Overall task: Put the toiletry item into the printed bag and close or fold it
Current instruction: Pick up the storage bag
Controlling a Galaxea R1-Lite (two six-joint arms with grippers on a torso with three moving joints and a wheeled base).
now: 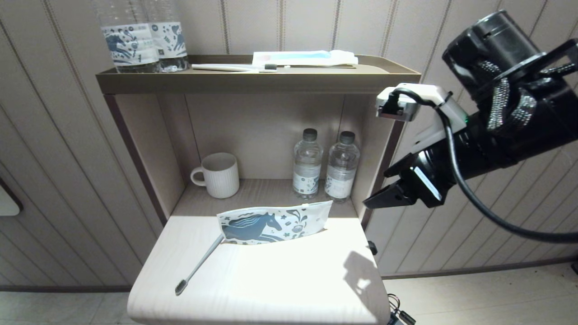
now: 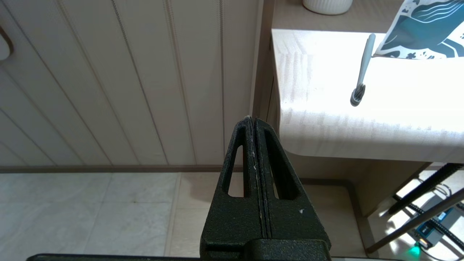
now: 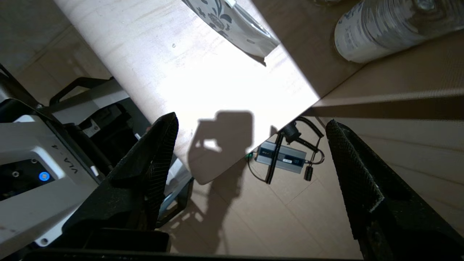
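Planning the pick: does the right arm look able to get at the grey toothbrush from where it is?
Probably yes: the right gripper hangs open beside the table, and the toothbrush lies uncovered.

Looks like a hotel room: water bottles [image 1: 307, 164], a cup [image 1: 219, 174], toothbrush [image 1: 235, 67] on a shelf [image 1: 253, 81].

We note: right arm [image 1: 501, 113] black, cylindrical | white wrist module, green light | thick black cable | right gripper [image 3: 250, 152] black, textured pads | left gripper [image 2: 253, 121] black, triangular slots.
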